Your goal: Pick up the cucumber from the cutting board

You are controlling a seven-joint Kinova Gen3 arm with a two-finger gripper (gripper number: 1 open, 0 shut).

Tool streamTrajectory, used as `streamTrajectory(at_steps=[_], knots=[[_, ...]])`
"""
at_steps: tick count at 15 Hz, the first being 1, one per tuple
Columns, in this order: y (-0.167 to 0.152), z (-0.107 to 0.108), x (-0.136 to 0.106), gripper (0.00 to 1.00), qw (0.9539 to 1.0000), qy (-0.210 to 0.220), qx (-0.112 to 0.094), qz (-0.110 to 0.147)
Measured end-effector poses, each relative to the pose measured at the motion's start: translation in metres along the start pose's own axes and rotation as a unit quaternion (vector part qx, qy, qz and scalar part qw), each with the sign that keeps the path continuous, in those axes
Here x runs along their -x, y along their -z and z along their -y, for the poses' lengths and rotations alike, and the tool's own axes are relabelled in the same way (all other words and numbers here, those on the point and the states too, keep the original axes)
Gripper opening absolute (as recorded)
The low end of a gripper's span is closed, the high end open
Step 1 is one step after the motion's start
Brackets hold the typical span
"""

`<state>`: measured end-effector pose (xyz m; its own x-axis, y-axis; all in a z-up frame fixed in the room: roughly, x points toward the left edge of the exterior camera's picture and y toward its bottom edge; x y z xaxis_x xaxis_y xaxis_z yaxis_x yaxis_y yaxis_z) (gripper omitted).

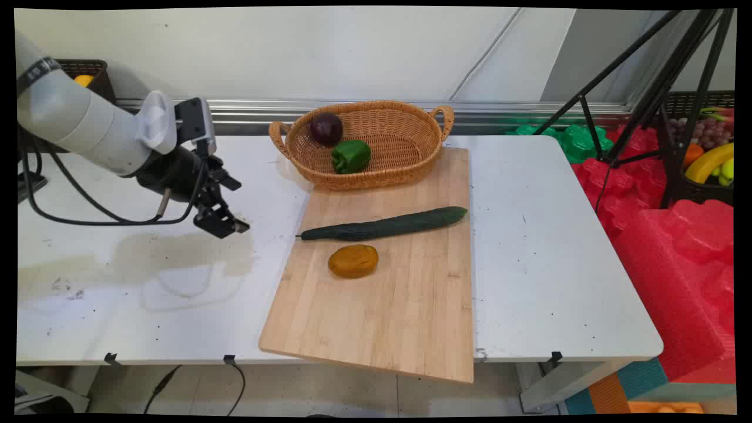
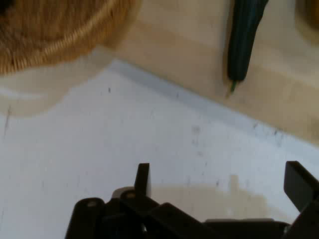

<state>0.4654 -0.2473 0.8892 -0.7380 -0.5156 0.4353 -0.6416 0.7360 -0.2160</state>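
Soft, even light falls from above, the arm's pale shadow lies on the table (image 1: 176,258), and the hand view blurs the wicker basket (image 2: 55,30) and cucumber (image 2: 244,35).

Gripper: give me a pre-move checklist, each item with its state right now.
1. Gripper open: ok. In the hand view the two fingers stand wide apart.
2. Gripper empty: ok. Only bare table shows between the fingers.
3. Gripper clear of the table: ok. In the main view it hangs above its shadow, left of the cutting board.
4. Cucumber reachable and uncovered: ok. It lies across the board, stem tip toward the gripper.
5. Orange-brown item apart from the cucumber: ok. A gap of board shows between them.
6. Basket has room: ok. Only a green pepper and a dark purple fruit sit in its left half.
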Motion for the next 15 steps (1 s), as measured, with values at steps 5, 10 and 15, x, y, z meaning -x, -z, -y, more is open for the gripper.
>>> streamTrajectory(at_steps=[5,10,15], knots=[[0.01,-0.006,-0.039,1.0,0.9991,-0.003,0.002,-0.043],[0.006,-0.013,-0.078,1.0,0.9977,-0.004,0.004,-0.068],[-0.021,-0.022,-0.125,1.0,0.9971,-0.006,0.01,-0.075]])
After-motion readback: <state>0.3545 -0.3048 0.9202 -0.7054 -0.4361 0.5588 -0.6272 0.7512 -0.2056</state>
